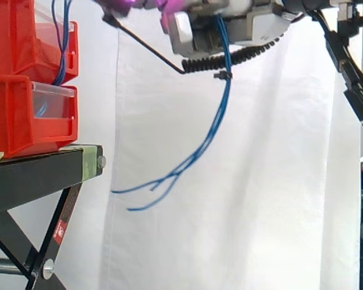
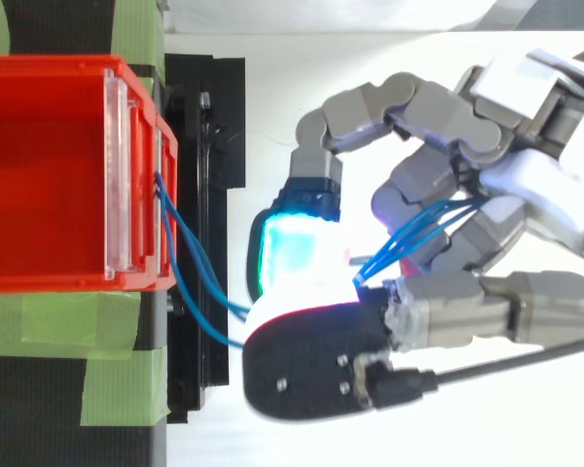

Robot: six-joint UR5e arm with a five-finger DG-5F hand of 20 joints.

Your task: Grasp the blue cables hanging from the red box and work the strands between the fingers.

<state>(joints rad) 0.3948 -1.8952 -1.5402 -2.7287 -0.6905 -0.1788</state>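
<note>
I can read no words or numbers here, and the small red sticker (image 1: 59, 231) on the black stand (image 1: 30, 178) has print too tiny for me.

A robotics lab rig; a white curtain (image 1: 260, 181) backs 2 stacked red bins (image 1: 15, 115) on a black scissor stand (image 1: 30, 178) patched with green tape (image 2: 68, 316).

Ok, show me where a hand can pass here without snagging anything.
Free: below the hand, right of the hanging blue cables, before the white curtain. Also under the loose cable ends, beside the black stand. Crowded: between the red bins and the hand, where strands cross.
</note>
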